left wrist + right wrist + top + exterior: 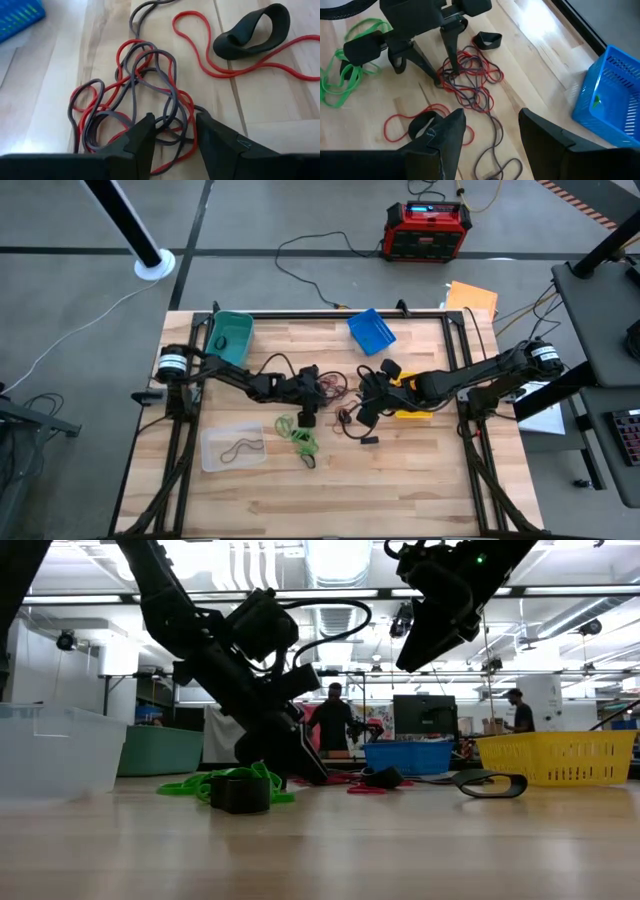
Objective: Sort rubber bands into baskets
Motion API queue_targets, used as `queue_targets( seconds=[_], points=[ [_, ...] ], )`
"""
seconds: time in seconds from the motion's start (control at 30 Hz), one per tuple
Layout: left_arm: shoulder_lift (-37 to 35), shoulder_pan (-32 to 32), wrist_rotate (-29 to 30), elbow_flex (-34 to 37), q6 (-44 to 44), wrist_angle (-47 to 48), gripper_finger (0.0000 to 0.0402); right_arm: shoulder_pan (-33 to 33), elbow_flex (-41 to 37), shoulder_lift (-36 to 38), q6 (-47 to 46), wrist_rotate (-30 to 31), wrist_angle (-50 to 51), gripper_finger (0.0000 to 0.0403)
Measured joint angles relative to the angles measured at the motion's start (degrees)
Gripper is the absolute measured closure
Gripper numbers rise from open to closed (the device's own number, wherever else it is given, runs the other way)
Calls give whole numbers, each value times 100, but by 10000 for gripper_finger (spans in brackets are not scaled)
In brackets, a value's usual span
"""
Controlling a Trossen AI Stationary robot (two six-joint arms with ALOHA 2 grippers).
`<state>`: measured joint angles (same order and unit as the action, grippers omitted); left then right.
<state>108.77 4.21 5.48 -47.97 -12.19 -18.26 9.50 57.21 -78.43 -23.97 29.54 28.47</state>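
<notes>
My left gripper (pixel 172 135) is down at the table in the middle of the tangle of red and grey-brown rubber bands (pixel 145 85), fingers spread with a few strands running through the gap between them; nothing is pinched yet. My right gripper (pixel 490 132) hangs above the table just across from it, jaws also apart and empty, looking down on the same tangle (pixel 470 82) and on the left arm's fingers planted in it.

To do this step well, I judge I should close on one colour only (the reds and the darker ones are thoroughly looped through each other), then lift slowly so the rest slides off instead of rising in a clump. The right gripper could pin the pile while I pull. A wide black band (pixel 255 30) lies apart from the tangle, beside a loose red loop, and should be the easier pick afterwards.

The green bands (pixel 298 435) sit in a heap nearer the front of the table, beside a small black band (pixel 240 795). The clear basket (pixel 232 448) already holds a dark band; the teal basket (pixel 232 332) and the blue basket (pixel 371 330) stand at the far edge, and the yellow basket (pixel 556 758) is mostly under my right arm.

The surface is pale wooden planks in a dark frame. Beyond it a red-and-black box (pixel 428 230) with cables sits on the grey floor, and two people (pixel 333 720) stand far back in the workshop.
</notes>
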Motion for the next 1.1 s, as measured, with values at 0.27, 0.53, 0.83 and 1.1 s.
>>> queue_targets(
  seconds=[0.27, 0.53, 0.83, 1.1],
  points=[
    [-201, -29, -106, 0, 254, 193, 274, 0, -2, 0, -72, 0, 33, 222],
    [-693, 140, -205, 4, -385, 815, 274, 0, -7, 2, -160, 4, 146, 222],
    [-412, 414, -496, 2, -876, 410, 274, 0, -12, 2, -156, 7, 166, 222],
    [-125, 417, -499, -2, -769, 346, 274, 0, -13, 2, -155, 7, 155, 222]
  ],
)
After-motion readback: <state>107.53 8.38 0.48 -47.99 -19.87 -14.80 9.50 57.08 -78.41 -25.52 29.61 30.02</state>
